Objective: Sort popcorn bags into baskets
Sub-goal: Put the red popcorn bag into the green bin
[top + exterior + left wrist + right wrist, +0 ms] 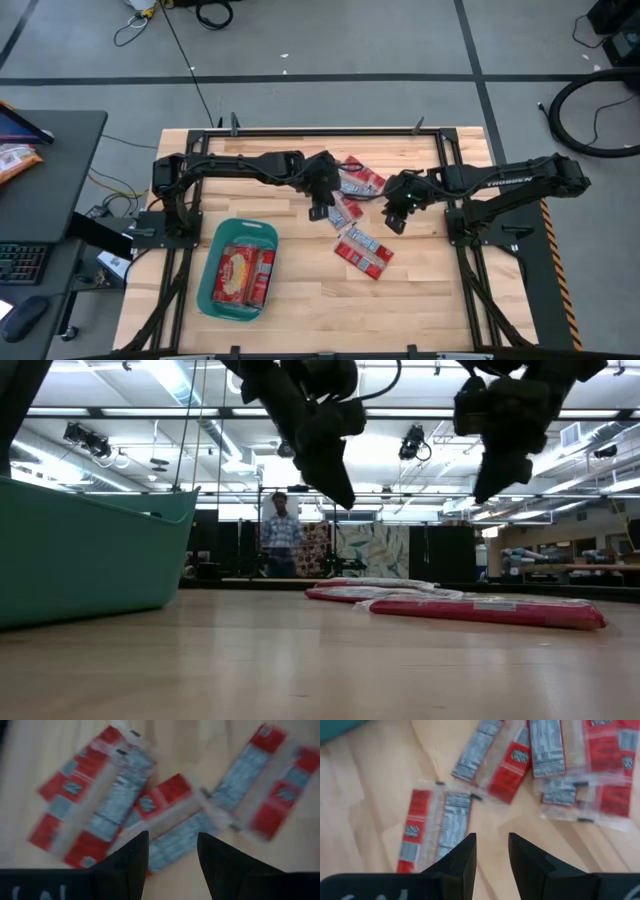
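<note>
Several small red popcorn packets with silver label panels lie flat on the wooden table: an overlapping pair, one close beside it and a single one nearer. More red bags (pixel 243 275) lie in the teal basket (pixel 205 290), which fills the low view's left (pixel 90 550). My left gripper (pixel 320 205) hangs open above the packets; its wrist view shows the open gripper (pixel 172 837) over a middle packet (pixel 170 812). My right gripper (pixel 395 218) is open too (pixel 492 840), raised over bare wood beside a packet (pixel 435 827). In the low view both grippers (pixel 335 485) (pixel 490 485) hang well above the packets (pixel 490 610).
The basket sits at the table's near left. Bare wood lies between it and the packets and along the near edge. A desk with a keyboard (pixel 20 265) stands left of the table. A person (pixel 280 535) stands in the room far behind.
</note>
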`<state>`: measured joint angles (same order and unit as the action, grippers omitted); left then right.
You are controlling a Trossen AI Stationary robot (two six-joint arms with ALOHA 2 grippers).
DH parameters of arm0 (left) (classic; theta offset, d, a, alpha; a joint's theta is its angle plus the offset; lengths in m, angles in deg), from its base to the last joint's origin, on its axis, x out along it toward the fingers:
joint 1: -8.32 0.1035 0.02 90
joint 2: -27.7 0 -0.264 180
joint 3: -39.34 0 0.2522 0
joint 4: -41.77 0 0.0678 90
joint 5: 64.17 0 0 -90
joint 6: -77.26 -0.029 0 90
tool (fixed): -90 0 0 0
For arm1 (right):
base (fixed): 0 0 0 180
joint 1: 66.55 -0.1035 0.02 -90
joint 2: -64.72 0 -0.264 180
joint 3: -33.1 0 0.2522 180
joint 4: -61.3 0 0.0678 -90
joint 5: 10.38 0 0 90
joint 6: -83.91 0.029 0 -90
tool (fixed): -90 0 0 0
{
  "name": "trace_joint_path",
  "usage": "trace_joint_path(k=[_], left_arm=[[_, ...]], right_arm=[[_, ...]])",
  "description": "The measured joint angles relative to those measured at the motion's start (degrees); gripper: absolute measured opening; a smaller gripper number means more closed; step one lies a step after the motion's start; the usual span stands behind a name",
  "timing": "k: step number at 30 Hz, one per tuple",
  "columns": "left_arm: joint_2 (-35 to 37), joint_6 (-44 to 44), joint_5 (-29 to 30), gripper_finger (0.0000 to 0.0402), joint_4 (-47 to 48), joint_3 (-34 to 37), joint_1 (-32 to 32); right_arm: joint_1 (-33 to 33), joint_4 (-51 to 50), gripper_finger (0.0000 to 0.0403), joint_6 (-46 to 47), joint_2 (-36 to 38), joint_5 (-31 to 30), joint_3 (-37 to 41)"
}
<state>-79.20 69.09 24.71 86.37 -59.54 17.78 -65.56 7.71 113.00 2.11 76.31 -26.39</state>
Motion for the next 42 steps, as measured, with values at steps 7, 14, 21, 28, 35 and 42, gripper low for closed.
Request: trace_joint_path(k=[7,14,21,28,35,42], left_arm=[[-4.05,-12.25,6.67,0.0172,-7.47,2.95,0.80],[-9.74,-18.63,13.74,0.0172,-10.56,3.22,2.05],[-11.77,-24.08,15.46,0.0172,-13.61,3.19,1.96],[-14.20,-26.89,16.13,0.0172,-13.89,3.13,2.52],[-15.75,-25.47,16.35,0.0169,-11.88,2.93,3.52],[-16.10,-25.10,15.55,0.0068,-8.90,2.96,3.21]], right_arm=[[-0.11,2.63,0.0118,0.96,-0.13,-0.61,0.00],[-0.06,5.40,0.0118,2.68,-0.11,-1.33,-0.02],[-0.11,5.49,0.0118,4.81,-0.11,-0.89,-0.02],[-0.15,5.59,0.0118,6.23,-0.10,0.88,-0.02],[-0.65,6.86,0.0118,8.49,-0.11,2.06,-0.02],[-2.13,7.18,0.0118,9.39,-0.11,2.97,-0.02]])
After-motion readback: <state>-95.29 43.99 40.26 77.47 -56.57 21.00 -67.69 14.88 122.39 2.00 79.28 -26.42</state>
